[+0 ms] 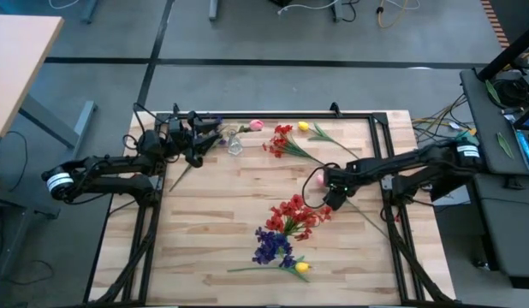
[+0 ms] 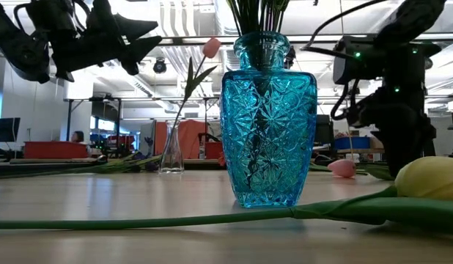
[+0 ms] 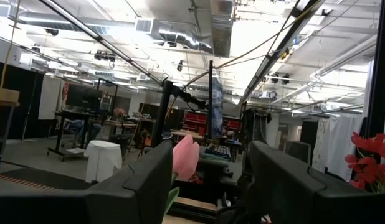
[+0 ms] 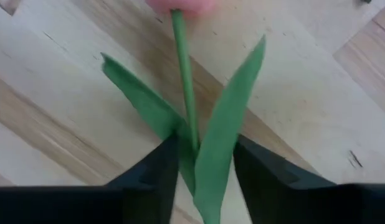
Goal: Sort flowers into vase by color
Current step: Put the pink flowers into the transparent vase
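Pink tulip [image 4: 180,6] lies on table [image 1: 213,231] right of centre; right gripper [image 4: 202,163] clamps its stem at the leaves, likely for lifting. Left gripper [image 1: 206,139], half open, hovers beside small clear vase [image 1: 234,144] holding another pink tulip [image 1: 256,125].

Bright ceiling lights glare in the low view, and the near yellow tulip [image 2: 432,178] blurs.

A pink tulip [image 3: 185,157] shows between the left tool's [image 3: 211,186] parted fingers, red flowers [image 3: 372,160] aside.

Red [image 1: 297,214], purple [image 1: 273,246], pink [image 1: 317,178] and yellow flowers [image 1: 302,268] lie scattered flat.
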Robot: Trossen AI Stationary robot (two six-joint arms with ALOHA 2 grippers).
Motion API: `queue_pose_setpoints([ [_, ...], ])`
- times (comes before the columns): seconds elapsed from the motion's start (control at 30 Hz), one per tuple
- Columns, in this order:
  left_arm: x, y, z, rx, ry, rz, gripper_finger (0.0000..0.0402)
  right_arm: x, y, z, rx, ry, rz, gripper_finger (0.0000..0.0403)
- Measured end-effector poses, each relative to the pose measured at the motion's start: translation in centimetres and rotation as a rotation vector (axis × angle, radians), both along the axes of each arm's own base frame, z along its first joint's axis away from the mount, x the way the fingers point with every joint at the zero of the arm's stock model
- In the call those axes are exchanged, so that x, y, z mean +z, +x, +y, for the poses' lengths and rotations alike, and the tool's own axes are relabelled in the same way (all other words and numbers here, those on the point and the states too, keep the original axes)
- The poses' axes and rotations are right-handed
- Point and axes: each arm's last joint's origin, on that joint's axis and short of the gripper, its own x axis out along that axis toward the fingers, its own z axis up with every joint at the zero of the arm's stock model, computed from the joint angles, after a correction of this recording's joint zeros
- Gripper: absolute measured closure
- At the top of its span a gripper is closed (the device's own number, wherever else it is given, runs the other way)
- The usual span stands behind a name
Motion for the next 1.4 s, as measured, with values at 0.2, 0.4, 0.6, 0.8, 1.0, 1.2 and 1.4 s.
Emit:
queue_pose_setpoints([
  [0.2, 0.3, 0.1, 0.0, -0.006, -0.002, -0.01, 0.0202, 1.1, 0.9, -0.1, 0.021, 0.0, -0.011, 0.0377],
  [0.4, 1.6, 1.0, -0.2, -0.093, 0.05, -0.002, 0.0202, 5.9, 1.6, -0.3, 0.063, -0.019, -0.021, 0.0388],
  [0.6, 3.9, 1.9, -0.1, -0.141, 0.103, -0.01, 0.0202, 13.8, 2.7, -0.9, 0.116, -0.177, -0.177, 0.0389],
  [0.8, 6.5, 2.7, 0.2, -0.189, 0.163, 0.0, 0.0202, 23.3, 3.2, -1.6, 0.194, -0.489, -0.416, 0.039],
  [1.0, 9.2, 3.9, 0.9, -0.18, 0.207, 0.104, 0.0203, 30.8, 3.8, -1.8, 0.342, -0.768, -0.724, 0.039],
  [1.2, 11.9, 4.8, 1.0, -0.175, 0.257, 0.175, 0.0202, 34.6, 4.8, -1.9, 0.539, -0.948, -1.052, 0.039],
  [1.4, 13.9, 6.1, -0.2, -0.254, 0.318, 0.183, 0.0195, 35.7, 6.1, -2.2, 0.674, -0.962, -1.278, 0.039],
])
